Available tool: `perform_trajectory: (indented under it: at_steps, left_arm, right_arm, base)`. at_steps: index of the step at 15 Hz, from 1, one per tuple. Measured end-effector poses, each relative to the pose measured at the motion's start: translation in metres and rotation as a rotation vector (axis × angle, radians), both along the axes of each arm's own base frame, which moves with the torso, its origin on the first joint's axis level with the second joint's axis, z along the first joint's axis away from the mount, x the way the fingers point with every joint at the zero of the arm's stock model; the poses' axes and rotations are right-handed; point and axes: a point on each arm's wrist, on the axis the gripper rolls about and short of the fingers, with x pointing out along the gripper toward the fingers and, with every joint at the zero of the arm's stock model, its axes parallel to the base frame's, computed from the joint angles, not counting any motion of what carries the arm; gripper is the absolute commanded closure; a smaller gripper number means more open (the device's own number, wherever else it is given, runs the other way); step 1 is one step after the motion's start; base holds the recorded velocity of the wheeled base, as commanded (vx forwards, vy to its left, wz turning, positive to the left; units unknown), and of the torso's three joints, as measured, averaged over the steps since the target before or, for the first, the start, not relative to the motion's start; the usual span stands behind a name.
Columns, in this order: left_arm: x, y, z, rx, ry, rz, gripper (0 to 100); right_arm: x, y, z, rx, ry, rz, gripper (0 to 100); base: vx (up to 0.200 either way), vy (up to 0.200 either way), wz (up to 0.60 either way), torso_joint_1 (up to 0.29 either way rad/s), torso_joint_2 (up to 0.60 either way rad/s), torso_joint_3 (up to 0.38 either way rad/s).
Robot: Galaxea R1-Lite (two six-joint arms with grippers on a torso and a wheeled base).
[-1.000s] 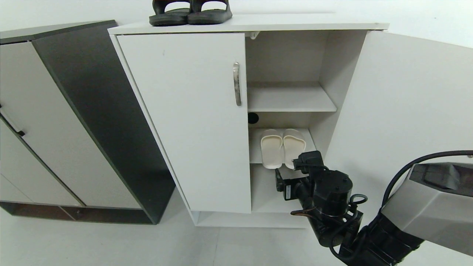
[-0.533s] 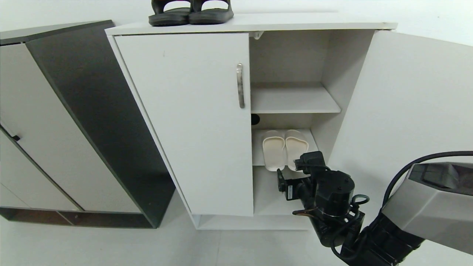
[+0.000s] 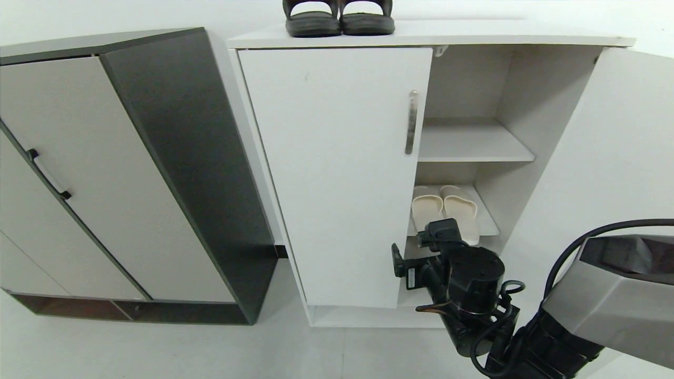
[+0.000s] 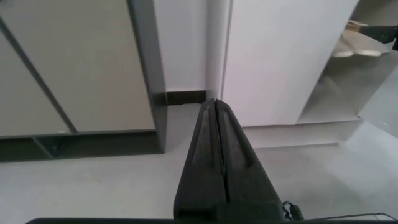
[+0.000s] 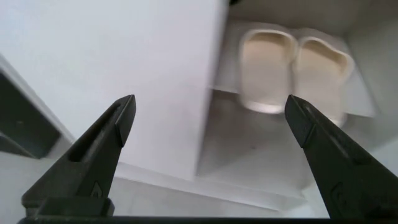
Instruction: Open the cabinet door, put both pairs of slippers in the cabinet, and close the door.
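The white cabinet (image 3: 337, 173) has its right door (image 3: 600, 179) swung open and its left door shut. A cream pair of slippers (image 3: 445, 210) lies on the middle shelf, also seen as cream slippers (image 5: 292, 68) and as cream slippers (image 4: 356, 42). A black pair of slippers (image 3: 339, 21) sits on the cabinet top. My right gripper (image 5: 208, 124) hangs open and empty in front of the lower opening, a little back from the cream pair; its wrist (image 3: 453, 268) is low at the cabinet front. My left gripper (image 4: 216, 121) is shut on nothing, low over the floor by the cabinets.
A dark grey cabinet (image 3: 131, 173) with light doors stands left of the white one, with a narrow gap between them. Pale floor (image 3: 158, 347) lies in front. The top shelf (image 3: 468, 145) and bottom shelf of the white cabinet are bare.
The whole head view has shifted, so the cabinets now sit further right in the picture. The right arm keeps about the same place in view; the slippers lie as before.
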Motion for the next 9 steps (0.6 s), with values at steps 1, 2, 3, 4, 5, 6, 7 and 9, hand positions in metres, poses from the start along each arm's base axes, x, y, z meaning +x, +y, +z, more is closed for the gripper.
perform_trajectory:
  at_steps: [1,2,3,4,5,6,7,9]
  left_arm:
    - [0.0,0.0,0.0,0.0,0.0,0.0,100]
    - [0.0,0.0,0.0,0.0,0.0,0.0,100]
    - [0.0,0.0,0.0,0.0,0.0,0.001,100]
    - [0.0,0.0,0.0,0.0,0.0,0.0,100]
    - [0.0,0.0,-0.0001,0.0,0.001,0.001,100]
    - [0.0,0.0,0.0,0.0,0.0,0.001,100]
    - [0.0,0.0,0.0,0.0,0.0,0.001,100]
    - [0.0,0.0,0.0,-0.001,0.0,0.002,100]
  right_arm:
    - [0.0003,-0.0002,-0.0004,-0.001,0.001,-0.001,0]
    - [0.0005,-0.0004,-0.0005,0.0,0.0,-0.001,0]
    - [0.0003,-0.0007,-0.001,-0.002,0.002,-0.001,0]
    - [0.0003,-0.0007,-0.0012,-0.002,0.0,-0.001,0]
    - [0.0002,-0.0007,-0.0021,-0.006,0.002,0.0,0]
    - [0.0002,-0.0007,-0.0022,-0.009,0.001,-0.001,0]
    - [0.0002,-0.0005,-0.0026,-0.012,0.001,0.0,0]
    - [-0.0007,-0.0007,-0.0037,-0.012,-0.001,0.005,0]
  base:
    - [0.0,0.2,0.0,0.002,0.0,0.002]
    - [0.0,0.2,0.0,0.002,0.01,0.002]
    - [0.0,0.2,0.0,-0.002,0.0,0.002]
    - [0.0,0.2,0.0,0.002,0.0,0.002]
    - [0.0,0.0,0.0,0.0,0.0,0.0]
    - [0.0,0.0,0.0,0.0,0.0,0.0]
    - [0.0,0.0,0.0,0.0,0.0,0.0]
    - [0.0,0.0,0.0,0.0,0.0,0.0]
